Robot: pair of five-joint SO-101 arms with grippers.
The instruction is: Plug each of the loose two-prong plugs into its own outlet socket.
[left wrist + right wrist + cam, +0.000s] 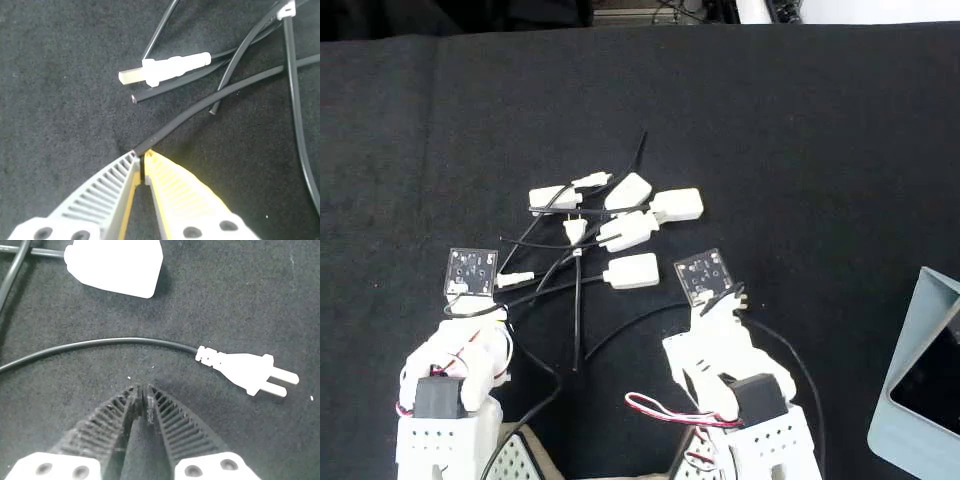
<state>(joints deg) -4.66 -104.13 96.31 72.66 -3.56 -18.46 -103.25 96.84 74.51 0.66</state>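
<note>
Several white outlet sockets and loose two-prong plugs on black cables lie clustered at the table's middle. My left gripper is shut, low over the black cloth. A black cable's cut end lies right at its tips, and I cannot tell whether it is pinched. Just beyond lies a white plug on its side, which shows in the high view as plug. My right gripper is shut with nothing in it. A white two-prong plug lies flat beside it, and a white socket block lies further ahead.
A grey-blue box stands at the right edge of the table. Black cables trail from the cluster toward the arms' bases. The far end of the black cloth is bare.
</note>
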